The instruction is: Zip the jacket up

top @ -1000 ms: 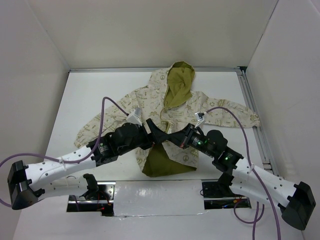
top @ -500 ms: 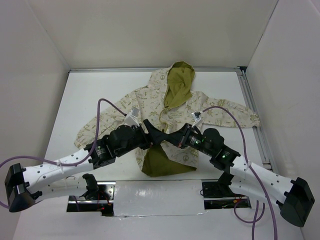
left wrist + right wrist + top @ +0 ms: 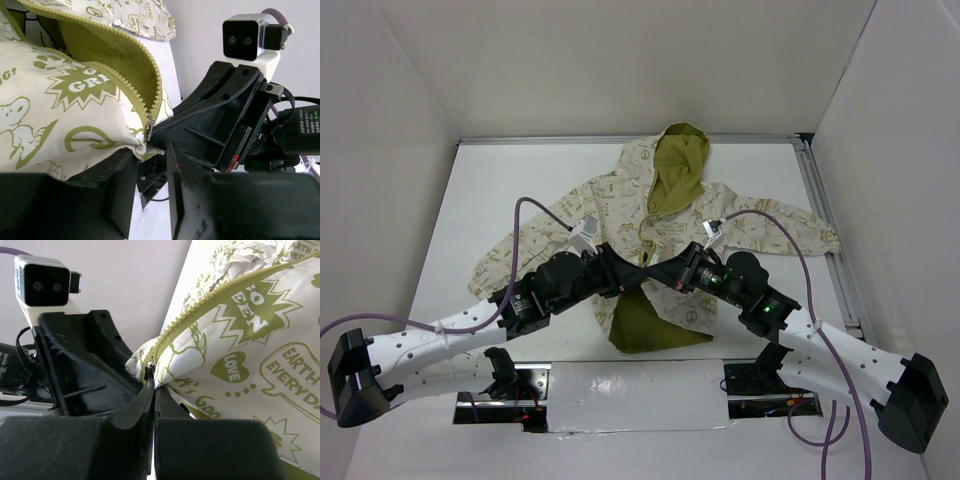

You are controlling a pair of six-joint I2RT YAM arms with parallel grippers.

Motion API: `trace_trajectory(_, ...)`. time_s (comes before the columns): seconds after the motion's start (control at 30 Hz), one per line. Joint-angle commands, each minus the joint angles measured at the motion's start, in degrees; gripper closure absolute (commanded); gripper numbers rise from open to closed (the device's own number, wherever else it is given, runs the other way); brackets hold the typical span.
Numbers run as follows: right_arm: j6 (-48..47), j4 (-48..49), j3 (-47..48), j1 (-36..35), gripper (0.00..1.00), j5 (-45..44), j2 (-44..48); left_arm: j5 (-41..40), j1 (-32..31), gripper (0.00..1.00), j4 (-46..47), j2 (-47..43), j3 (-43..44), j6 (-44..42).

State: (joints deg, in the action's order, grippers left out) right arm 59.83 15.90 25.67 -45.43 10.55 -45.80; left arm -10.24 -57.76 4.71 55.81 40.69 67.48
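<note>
here the jacket (image 3: 620, 195) is laid flat on the table (image 3: 510, 170), hood toward the far wall, sleeves spread, and the olive lining (image 3: 640, 320) is shown where the lower front is open. both grippers are found tip to tip at the zip, mid-front. the right gripper (image 3: 152, 385) is pinched on the jacket just beneath the slider (image 3: 149, 367). the left gripper (image 3: 150, 152) is seen with fingers slightly apart at the fabric's edge; whether anything is clamped cannot be told.
</note>
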Motion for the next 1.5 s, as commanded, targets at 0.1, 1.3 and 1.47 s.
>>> trace_trajectory(0.1,2.0,2.6,2.1,0.0,1.0,3.8,-1.0,0.5,-0.1,0.77,6.4,-2.5,-0.3,-1.1)
trace_trajectory(1.3,-33.7,-17.8,18.9,3.9,0.38,-2.6,-7.8,11.2,0.5,1.0,-37.2,7.7,29.5,-11.0)
trace_trajectory(1.47,-36.7,-7.0,15.8,6.0,0.39,8.1,-9.7,10.9,1.3,1.0,-39.6,9.3,33.9,-11.6)
